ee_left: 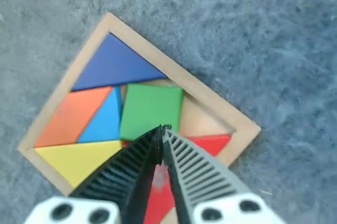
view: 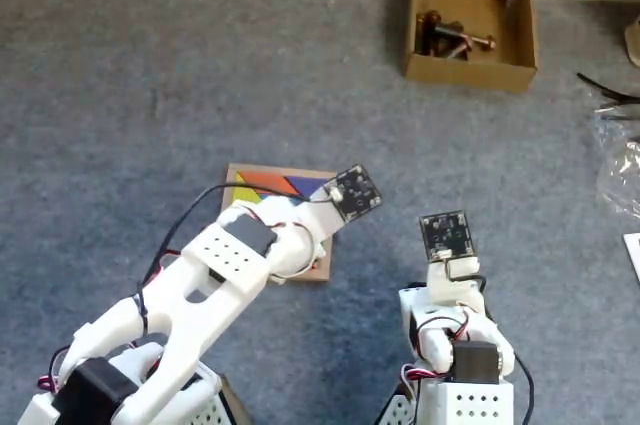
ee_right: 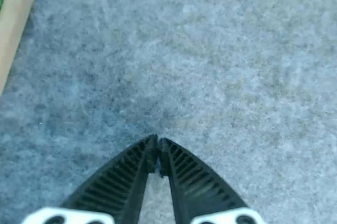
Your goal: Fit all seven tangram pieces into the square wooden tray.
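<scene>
Grey, fuzzy cloth covered the surface (view: 120, 95). At its far right stood an open cardboard box (view: 470, 25) with a few brownish bits inside, too small to make out. A clear plastic bag (view: 625, 180) lay at the right edge.

Near the middle sat the wooden tray (view: 322, 267), partly hidden under my left arm (view: 225, 265). My left tool (ee_left: 162, 129) hung right over it with its two fingers pressed together, holding nothing. Their tips were above the edge of the green square (ee_left: 151, 109).

Inside the tray I saw a dark blue triangle (ee_left: 113, 63) filling one corner. An orange piece (ee_left: 71, 116) and a light blue triangle (ee_left: 102, 124) lay side by side, touching, and a yellow triangle (ee_left: 73, 161) lay along one rim. A red piece (ee_left: 210, 142) lay partly under my tool; I could not tell its full shape. Bare wood (ee_left: 202, 121) showed between the green square, the red piece and the rim.

My right arm (view: 450, 345) stood to the right of the tray, well apart from it. My right tool (ee_right: 158, 140) was over bare cloth, its fingers together and empty.
</scene>
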`<action>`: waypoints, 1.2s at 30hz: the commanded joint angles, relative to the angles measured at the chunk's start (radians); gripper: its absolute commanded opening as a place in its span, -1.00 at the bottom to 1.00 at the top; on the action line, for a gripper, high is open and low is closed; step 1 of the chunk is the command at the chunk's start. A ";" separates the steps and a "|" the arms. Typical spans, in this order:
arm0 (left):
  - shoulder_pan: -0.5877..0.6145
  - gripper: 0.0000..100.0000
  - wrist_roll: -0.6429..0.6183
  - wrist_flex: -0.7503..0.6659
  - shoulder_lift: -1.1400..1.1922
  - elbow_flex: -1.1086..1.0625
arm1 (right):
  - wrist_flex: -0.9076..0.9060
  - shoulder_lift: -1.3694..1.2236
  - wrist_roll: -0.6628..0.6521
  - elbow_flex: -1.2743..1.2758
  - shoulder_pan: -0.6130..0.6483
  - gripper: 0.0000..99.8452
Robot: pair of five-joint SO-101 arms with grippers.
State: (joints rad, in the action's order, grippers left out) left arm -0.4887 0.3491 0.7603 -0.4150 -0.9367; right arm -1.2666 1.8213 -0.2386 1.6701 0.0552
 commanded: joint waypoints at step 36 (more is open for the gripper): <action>-0.030 -0.97 0.000 -0.153 -0.021 -0.079 | 0.022 0.005 0.008 0.099 0.013 -0.99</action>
State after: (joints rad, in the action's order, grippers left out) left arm -0.5347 0.3491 0.6237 -0.4150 -1.0211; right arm -1.2666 1.8213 -0.2386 1.6701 0.0552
